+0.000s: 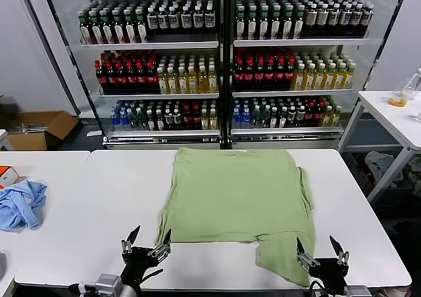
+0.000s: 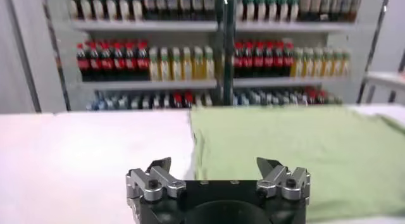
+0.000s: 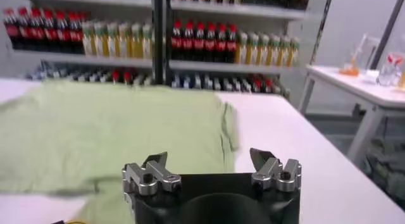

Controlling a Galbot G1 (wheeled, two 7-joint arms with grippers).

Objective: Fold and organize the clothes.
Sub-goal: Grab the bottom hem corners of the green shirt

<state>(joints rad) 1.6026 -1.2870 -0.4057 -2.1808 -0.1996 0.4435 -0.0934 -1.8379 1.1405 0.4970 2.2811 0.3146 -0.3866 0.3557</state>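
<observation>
Green polo shirt (image 1: 238, 195) flat on table (image 1: 79, 244); L end effector (image 1: 149, 239) & R end effector (image 1: 320, 250) both open, empty, near edge.

Shop: stocked drink coolers (image 1: 223, 67)

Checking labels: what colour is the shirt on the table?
Light sage green shirt, clearest in the head view.

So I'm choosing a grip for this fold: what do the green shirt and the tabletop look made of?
The green shirt looks like soft, matte knit fabric, probably cotton: it lies limp, with rumpled edges and shallow wrinkles. The tabletop looks like a hard, smooth white board, likely laminate, with a faint sheen.
</observation>
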